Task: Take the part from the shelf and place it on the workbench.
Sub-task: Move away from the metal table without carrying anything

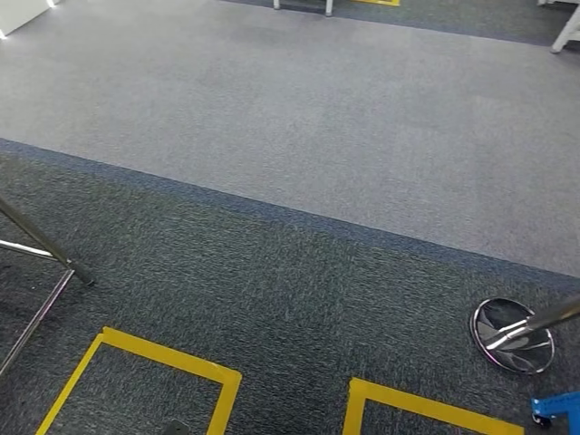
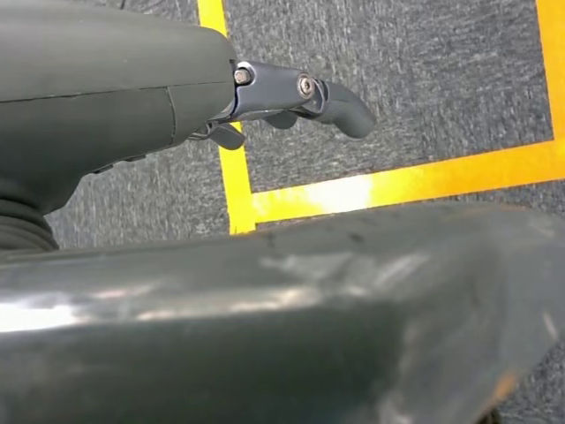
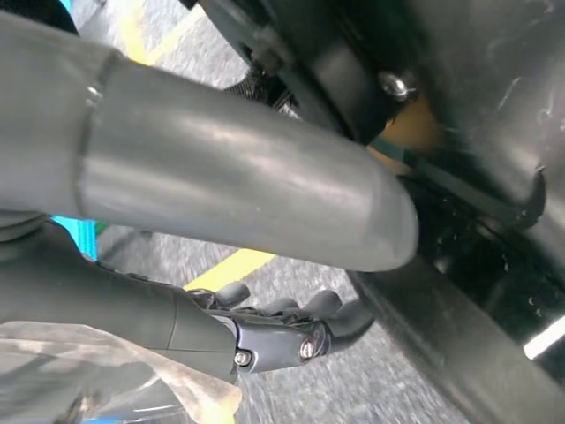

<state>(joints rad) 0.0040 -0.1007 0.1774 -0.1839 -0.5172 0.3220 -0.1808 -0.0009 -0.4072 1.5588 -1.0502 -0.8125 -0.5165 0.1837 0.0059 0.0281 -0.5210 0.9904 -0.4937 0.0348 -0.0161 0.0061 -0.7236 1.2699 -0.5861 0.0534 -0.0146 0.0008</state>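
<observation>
- Left hand (image 2: 293,97) hangs over dark carpet (image 1: 287,290) and yellow floor tape (image 2: 400,181), fingers loosely apart, holding nothing.
- Right hand (image 3: 267,331): fingers curl beside crinkled clear plastic (image 3: 100,371) at the frame's lower left; I cannot tell if it grips.
- The part itself I cannot make out.

Rough, matt carpet (image 1: 287,136) is laid in pale and dark grey bands. Glossy yellow tape (image 1: 171,358) is stuck at six o'clock. A polished metal disc base (image 1: 511,335) gleams at four o'clock. Crinkled clear plastic film (image 3: 100,371) is seen beside the smooth, satin-grey right hand (image 3: 267,331).
</observation>
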